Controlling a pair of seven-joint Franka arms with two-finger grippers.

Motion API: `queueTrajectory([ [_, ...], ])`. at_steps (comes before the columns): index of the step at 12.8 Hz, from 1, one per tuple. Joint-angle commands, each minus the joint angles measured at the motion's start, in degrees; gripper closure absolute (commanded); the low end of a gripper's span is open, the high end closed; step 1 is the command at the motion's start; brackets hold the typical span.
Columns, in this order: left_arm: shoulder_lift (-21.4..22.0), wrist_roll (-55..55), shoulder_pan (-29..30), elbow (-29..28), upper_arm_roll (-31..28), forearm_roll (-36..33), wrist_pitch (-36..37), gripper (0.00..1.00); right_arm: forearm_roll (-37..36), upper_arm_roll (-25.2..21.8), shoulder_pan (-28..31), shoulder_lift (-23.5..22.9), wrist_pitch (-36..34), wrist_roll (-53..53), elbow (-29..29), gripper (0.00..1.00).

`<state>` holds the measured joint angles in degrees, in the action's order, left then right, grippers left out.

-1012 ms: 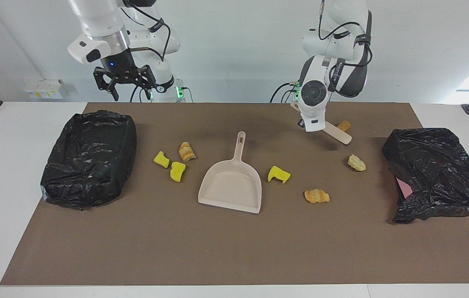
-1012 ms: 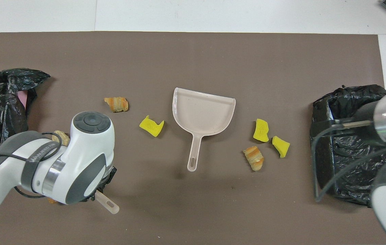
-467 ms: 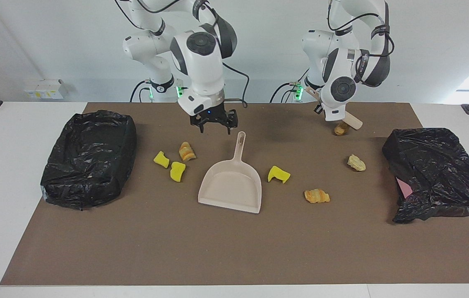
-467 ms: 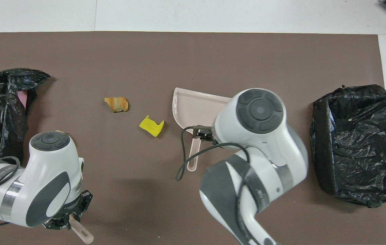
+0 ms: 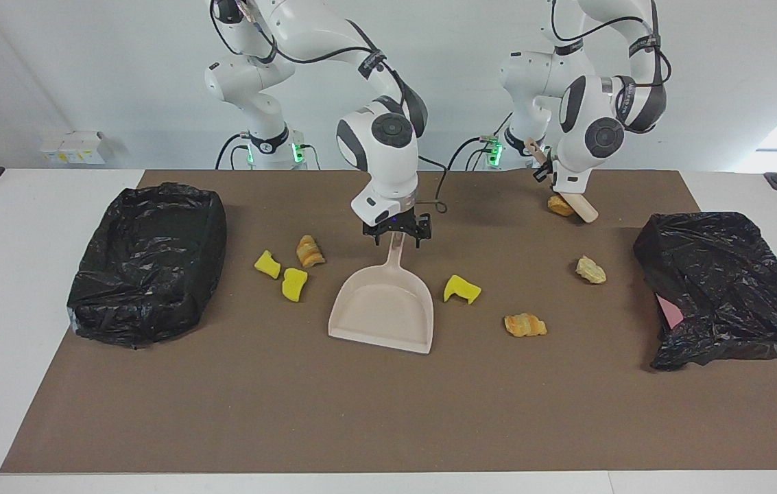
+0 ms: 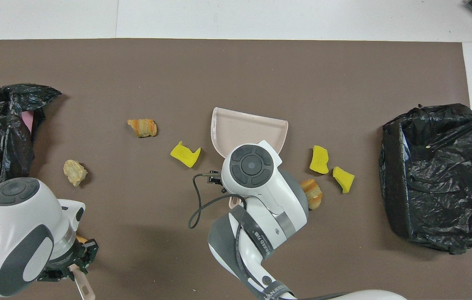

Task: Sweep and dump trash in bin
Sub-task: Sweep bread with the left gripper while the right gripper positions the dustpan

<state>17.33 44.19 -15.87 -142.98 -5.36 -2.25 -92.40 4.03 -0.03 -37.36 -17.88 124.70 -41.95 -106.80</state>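
The beige dustpan (image 5: 383,309) lies mid-mat, handle toward the robots; it also shows in the overhead view (image 6: 256,129). My right gripper (image 5: 396,235) is low at the handle, open, one finger on each side. My left gripper (image 5: 549,177) is shut on a beige stick-like tool (image 5: 577,206) whose tip is beside an orange scrap (image 5: 557,204). The trash lies around the pan: yellow chunks (image 5: 267,264), (image 5: 294,283), (image 5: 461,289), a croissant piece (image 5: 309,251), another (image 5: 524,324) and a pale piece (image 5: 590,270).
A black-lined bin (image 5: 148,261) stands at the right arm's end of the mat, also in the overhead view (image 6: 435,175). A crumpled black bag (image 5: 724,288) over something pink lies at the left arm's end. White table borders the brown mat (image 5: 388,412).
My right arm swung from near the bin to the dustpan's handle and came down over it. My left gripper drew the tool back toward the robots' edge of the mat, beside the orange scrap.
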Motion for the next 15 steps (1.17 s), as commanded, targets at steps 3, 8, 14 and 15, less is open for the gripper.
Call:
queueTrajectory([
  [3, -2.21, -2.09, -2.14, -0.12, 0.70, 1.54, -12.87, 1.00, 0.80, 0.12, -0.17, 0.22, 1.16, -0.06, -0.96, 0.00],
  [8, -14.67, -2.09, -4.96, 19.97, 0.62, 3.75, -6.77, 1.00, -0.16, -0.06, 0.17, 0.04, 1.16, -1.82, -0.34, 1.00],
  [14, -16.19, -19.00, 0.91, 26.52, 0.44, -0.55, -5.07, 1.00, -2.89, -0.32, 7.46, 4.51, -3.39, 30.53, 1.16, 1.00],
  [15, -16.10, -23.75, 4.23, 26.00, 0.44, -0.56, -5.42, 1.00, -3.50, -0.32, 9.30, 5.66, -4.97, 40.88, 0.54, 1.00],
])
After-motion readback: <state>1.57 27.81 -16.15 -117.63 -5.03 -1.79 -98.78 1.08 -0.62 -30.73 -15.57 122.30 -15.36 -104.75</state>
